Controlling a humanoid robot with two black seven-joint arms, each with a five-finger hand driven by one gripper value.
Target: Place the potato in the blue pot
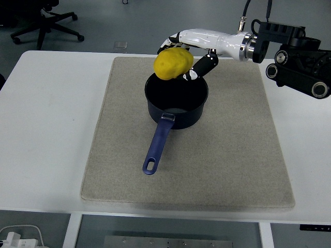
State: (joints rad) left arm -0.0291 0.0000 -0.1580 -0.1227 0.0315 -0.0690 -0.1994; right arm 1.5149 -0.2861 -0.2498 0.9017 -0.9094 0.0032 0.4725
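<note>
A yellow potato (173, 63) is held in my right hand (182, 57), whose white and black fingers are curled around it. The hand holds it in the air over the far rim of the blue pot (176, 98). The pot stands on a grey mat (227, 144), its inside dark and its long blue handle (158, 144) pointing toward the near edge. My right arm (289, 57) reaches in from the right edge. My left arm is not in view.
The grey mat lies on the white table (46, 124). An office chair base (46, 23) stands on the floor beyond the table's far left corner. A white cable and plug (18, 237) show below the near left edge.
</note>
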